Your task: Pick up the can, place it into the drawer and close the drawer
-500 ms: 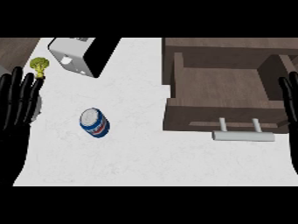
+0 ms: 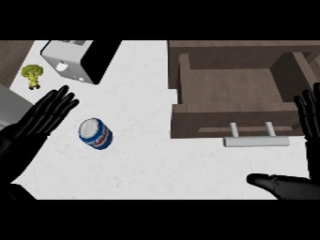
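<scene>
A blue can (image 2: pixel 95 133) with a silver top and a red and white band stands on the white counter (image 2: pixel 141 159), left of centre. My left hand (image 2: pixel 46 117) is open with straight fingers, just left of the can and apart from it. An open brown drawer (image 2: pixel 235 91) sits at the upper right, its inside bare, with a pale bar handle (image 2: pixel 255 140) on its front. My right hand (image 2: pixel 318 117) is open at the right edge, fingers up beside the drawer front, its thumb (image 2: pixel 280 183) showing low down.
A white and black toaster (image 2: pixel 79 58) stands at the upper left of the counter. A small broccoli piece (image 2: pixel 32 75) lies left of it. Dark wood floor shows beyond the counter's left edge.
My left hand has moved right and tilted toward the can. My right hand has shifted slightly, its thumb now in view. The can and drawer have not moved.
</scene>
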### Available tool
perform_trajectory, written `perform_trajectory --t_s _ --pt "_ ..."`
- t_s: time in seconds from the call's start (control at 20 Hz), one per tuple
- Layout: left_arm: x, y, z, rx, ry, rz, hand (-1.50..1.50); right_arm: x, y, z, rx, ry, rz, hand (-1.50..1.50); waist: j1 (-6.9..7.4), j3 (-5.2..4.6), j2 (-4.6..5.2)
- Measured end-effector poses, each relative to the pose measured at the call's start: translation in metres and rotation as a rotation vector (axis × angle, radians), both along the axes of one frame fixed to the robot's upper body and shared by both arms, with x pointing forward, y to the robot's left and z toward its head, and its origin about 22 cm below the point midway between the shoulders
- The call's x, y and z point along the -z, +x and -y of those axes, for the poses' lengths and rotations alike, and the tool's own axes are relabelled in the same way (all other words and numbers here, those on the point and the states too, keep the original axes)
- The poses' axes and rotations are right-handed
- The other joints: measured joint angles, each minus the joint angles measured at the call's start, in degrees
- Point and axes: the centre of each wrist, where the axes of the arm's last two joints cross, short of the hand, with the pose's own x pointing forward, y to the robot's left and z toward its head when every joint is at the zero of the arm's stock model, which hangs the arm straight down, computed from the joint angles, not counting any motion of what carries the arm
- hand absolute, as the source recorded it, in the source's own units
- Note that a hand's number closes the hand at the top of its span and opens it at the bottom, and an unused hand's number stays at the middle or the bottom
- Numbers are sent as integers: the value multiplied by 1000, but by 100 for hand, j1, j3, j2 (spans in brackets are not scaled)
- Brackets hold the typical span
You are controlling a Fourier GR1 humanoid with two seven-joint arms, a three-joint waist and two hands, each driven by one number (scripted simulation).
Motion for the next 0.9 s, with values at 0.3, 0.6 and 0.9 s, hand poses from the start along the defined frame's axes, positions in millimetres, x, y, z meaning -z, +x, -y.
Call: perform_trajectory --t_s 0.3,0.6,0.9 --pt "-8 8 -49 96 62 -115 -150 6 -18 18 91 14 -98 -150 51 12 -32" --pt "-18 7 -91 119 76 -151 -150 9 -37 47 117 21 -113 -150 82 15 -43" --pt "-26 10 -113 111 56 -174 -150 9 -56 69 119 18 -122 -150 79 16 -45"
